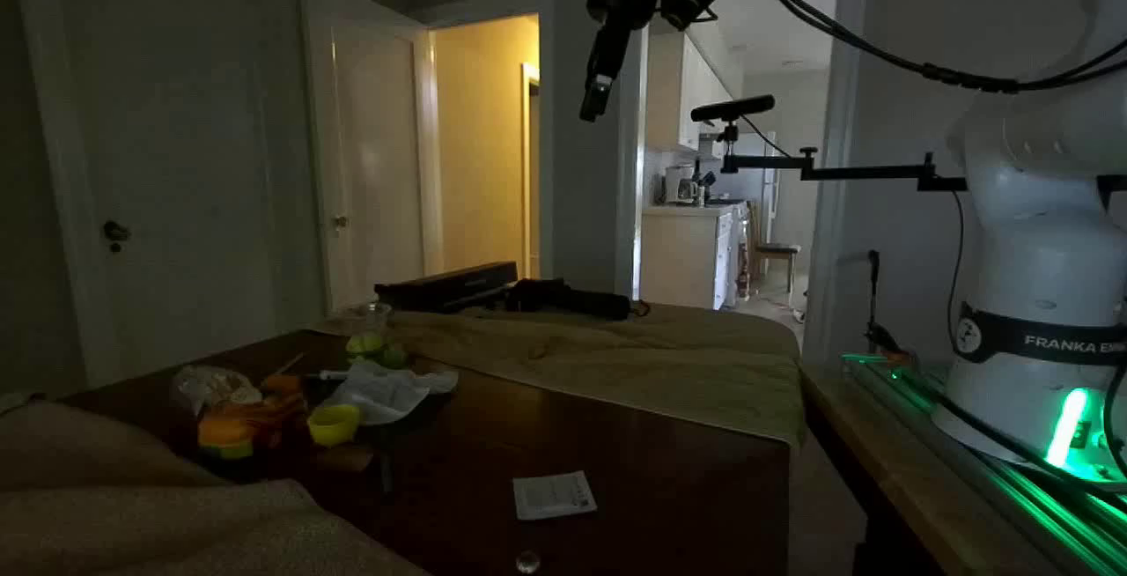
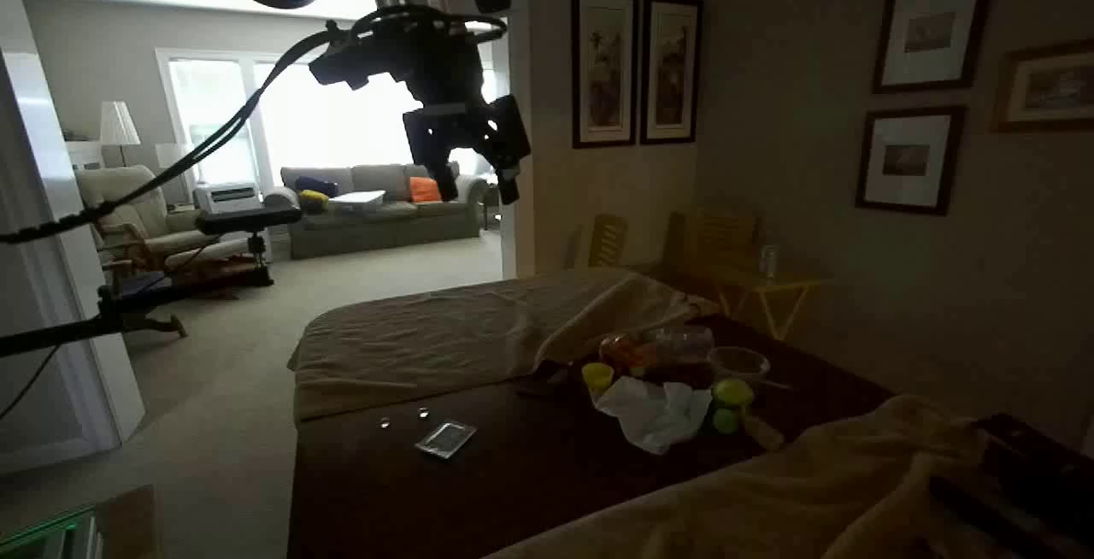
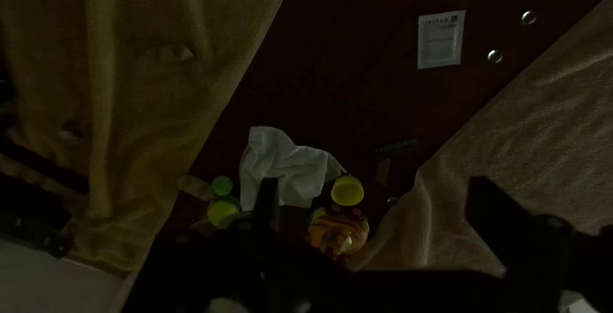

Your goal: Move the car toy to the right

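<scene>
The car toy looks like the orange-red chunky lump (image 1: 271,417) on the dark table in an exterior view; its details are lost in dim light. It also shows in an exterior view (image 2: 631,352) among clear plastic, and in the wrist view (image 3: 335,229), where the dark gripper body hides its lower part. My gripper (image 1: 599,105) hangs high above the table, well apart from the toy, and points down. Its two fingers are spread with nothing between them in an exterior view (image 2: 479,190) and in the wrist view (image 3: 373,186).
A yellow cup (image 3: 347,192) and pale crumpled paper (image 3: 287,167) lie beside the toy. Yellow-green objects (image 2: 732,397) and a clear bowl (image 2: 739,362) are close by. A white packet (image 1: 555,495) lies apart. Tan cloths (image 2: 444,345) cover both table sides. A camera arm (image 1: 863,173) juts out.
</scene>
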Robot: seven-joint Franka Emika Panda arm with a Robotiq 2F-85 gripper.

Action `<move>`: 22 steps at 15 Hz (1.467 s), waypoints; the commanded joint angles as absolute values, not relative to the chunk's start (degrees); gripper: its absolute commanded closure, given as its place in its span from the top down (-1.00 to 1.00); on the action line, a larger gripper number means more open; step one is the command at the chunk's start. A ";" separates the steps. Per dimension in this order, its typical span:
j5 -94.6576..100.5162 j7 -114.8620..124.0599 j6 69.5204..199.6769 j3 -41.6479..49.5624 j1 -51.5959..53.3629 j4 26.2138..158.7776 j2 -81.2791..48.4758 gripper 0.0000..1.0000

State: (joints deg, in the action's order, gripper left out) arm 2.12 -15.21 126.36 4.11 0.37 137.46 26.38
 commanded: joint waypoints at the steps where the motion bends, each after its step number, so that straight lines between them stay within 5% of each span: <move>1: 2.20 -15.13 126.26 4.23 0.52 137.38 26.37 1.00; 10: 2.57 -10.22 130.71 3.57 -0.77 136.38 23.25 1.00; 22: 3.06 -7.42 150.98 2.37 -1.20 118.83 -3.64 1.00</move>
State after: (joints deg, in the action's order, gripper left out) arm 2.17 -8.83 149.93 3.23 -1.39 127.17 4.77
